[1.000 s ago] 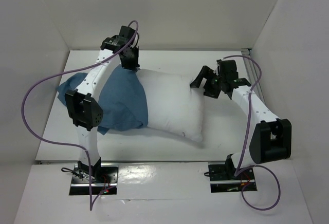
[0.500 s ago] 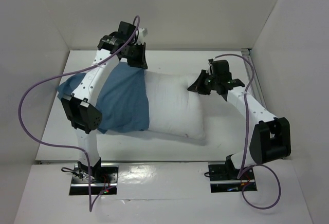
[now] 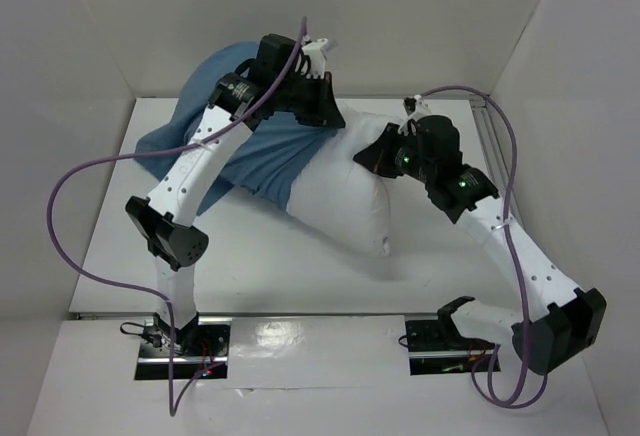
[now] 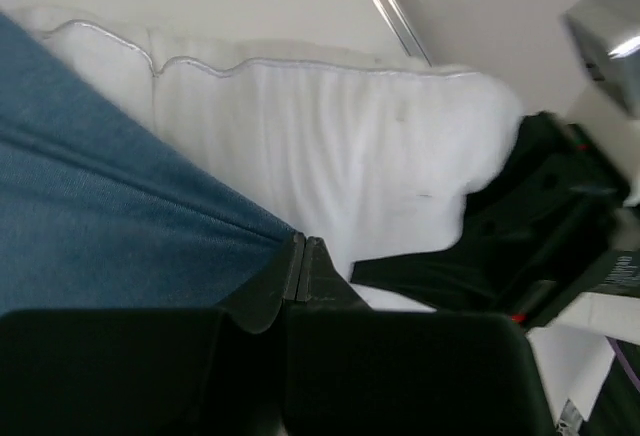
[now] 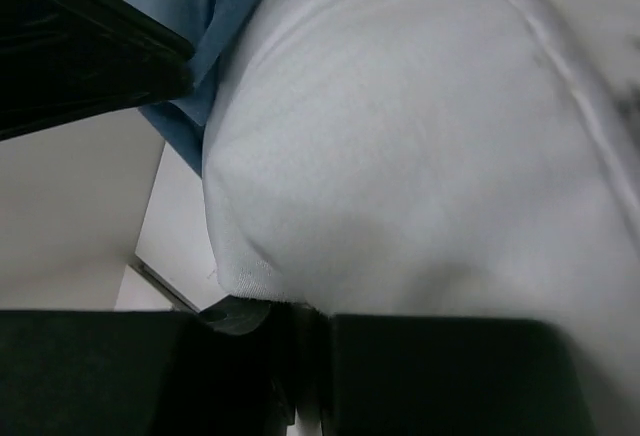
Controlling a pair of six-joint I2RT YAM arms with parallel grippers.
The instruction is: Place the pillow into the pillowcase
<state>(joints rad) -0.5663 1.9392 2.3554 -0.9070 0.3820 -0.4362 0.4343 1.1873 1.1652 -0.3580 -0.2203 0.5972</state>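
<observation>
Pillow [image 3: 345,191], plump and white, hangs tilted between the two arms over the white table [image 3: 110,241]. Its far end is raised and its near corner dips toward the tabletop. The blue pillowcase [image 3: 275,156] covers the pillow's left end, and its slack cloth bunches up toward the back wall and trails off to the left. The left gripper [image 4: 302,256], fingers pressed together, pinches the pillowcase's edge just beside the bare white fabric. The right gripper [image 3: 370,156] is clamped on a fold at the pillow's uncovered right end.
</observation>
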